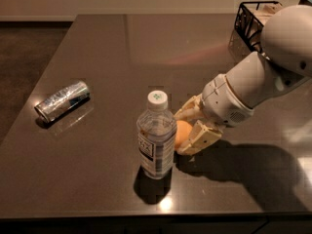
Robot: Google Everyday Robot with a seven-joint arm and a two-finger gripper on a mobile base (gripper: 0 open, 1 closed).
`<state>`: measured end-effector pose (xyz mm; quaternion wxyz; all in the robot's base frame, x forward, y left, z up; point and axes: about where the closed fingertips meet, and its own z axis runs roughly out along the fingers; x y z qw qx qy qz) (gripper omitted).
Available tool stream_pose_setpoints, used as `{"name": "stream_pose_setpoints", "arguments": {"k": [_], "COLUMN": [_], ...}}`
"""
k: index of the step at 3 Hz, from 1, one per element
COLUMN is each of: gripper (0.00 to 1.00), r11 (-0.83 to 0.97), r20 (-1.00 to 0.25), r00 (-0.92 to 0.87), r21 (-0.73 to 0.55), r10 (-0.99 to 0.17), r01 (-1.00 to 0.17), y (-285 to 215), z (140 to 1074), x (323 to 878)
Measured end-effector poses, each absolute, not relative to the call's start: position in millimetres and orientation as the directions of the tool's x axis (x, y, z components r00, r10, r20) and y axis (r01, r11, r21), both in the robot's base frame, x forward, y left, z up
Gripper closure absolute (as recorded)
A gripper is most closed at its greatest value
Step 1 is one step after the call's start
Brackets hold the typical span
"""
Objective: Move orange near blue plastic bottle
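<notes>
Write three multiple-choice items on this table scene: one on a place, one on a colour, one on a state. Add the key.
1. Where is the orange relative to the blue plastic bottle?
A. Balanced on its cap
B. Right beside it, between the fingers of the gripper
C. Far from it, at the far edge

2. What colour is the bottle's cap?
A. White with a green mark
B. Red
C. Black

3. How is the silver can placed?
A. Standing upright
B. Held in the gripper
C. Lying on its side on the table

Key: 1 B, because the gripper is opening around the orange next to the upright bottle. 2 A, because the cap is white with a small green mark on top. 3 C, because the can lies flat, apart from the bottle and the gripper.
</notes>
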<state>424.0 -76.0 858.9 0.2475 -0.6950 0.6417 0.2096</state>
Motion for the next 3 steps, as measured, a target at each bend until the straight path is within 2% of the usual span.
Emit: {"name": "stream_pose_setpoints", "arguments": {"k": [1,2,3], "gripper": [0.12,0.0,0.0], "r11": [-0.057,-0.06,-0.06], "r20": [-0.608,-0.607,-0.607], "r00": [0.091,0.094,0.094], "r21": [-0.076,-0.077,-0.077], "r10": [-0.789,-0.789,-0.789], "r01": [-0.995,-0.995,-0.995], "y": [-74.6,-73.1,-73.1], "z": [859.3,859.8,859.8], "x": [423.4,422.8,422.8]}}
